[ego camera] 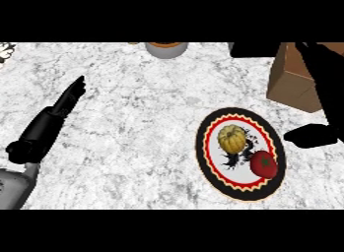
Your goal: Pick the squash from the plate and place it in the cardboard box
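The squash (232,138) lies on the plate (207,147), in its upper left part, with a red tomato (264,164) just beside it at the lower right. The cardboard box (294,83) stands on the counter (131,123) beyond the plate, at the view's upper right.

The right hand (331,93) hangs to the right of the plate and partly in front of the box. It holds nothing; it appears as a dark shape, and the set of its fingers cannot be told. The left hand (61,110) rests at the view's left with fingers straight, holding nothing.

Risks from this position:
- The tomato lies between the right hand and the squash. A low approach from the right is likely to knock or roll it.
- The squash looks rounded; an off-centre closure may push it across the plate.
- The box is close; a low carry may strike its wall.
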Tool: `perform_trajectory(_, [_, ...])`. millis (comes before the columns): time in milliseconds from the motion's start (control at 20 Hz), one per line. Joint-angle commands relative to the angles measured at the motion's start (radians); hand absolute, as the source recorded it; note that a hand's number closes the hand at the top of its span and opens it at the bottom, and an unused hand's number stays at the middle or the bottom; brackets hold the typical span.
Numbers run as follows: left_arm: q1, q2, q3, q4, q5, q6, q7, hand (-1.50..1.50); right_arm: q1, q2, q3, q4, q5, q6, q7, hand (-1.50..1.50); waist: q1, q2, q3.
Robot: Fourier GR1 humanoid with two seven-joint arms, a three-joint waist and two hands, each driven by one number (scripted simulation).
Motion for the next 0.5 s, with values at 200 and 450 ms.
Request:
perform_trajectory(200, [-0.03,-0.034,-0.036,0.001,-0.041,-0.001,0.004,0.0,-0.144,0.141,0.21,0.032,-0.039,0.388,0.383,-1.5,0.046,0.018,0.001])
perform_trajectory(450, [-0.077,-0.018,-0.001,-0.004,-0.002,-0.041,0.037,0.0,-0.224,0.283,0.27,0.184,-0.118,0.482,0.483,-1.5,0.064,0.021,0.001])
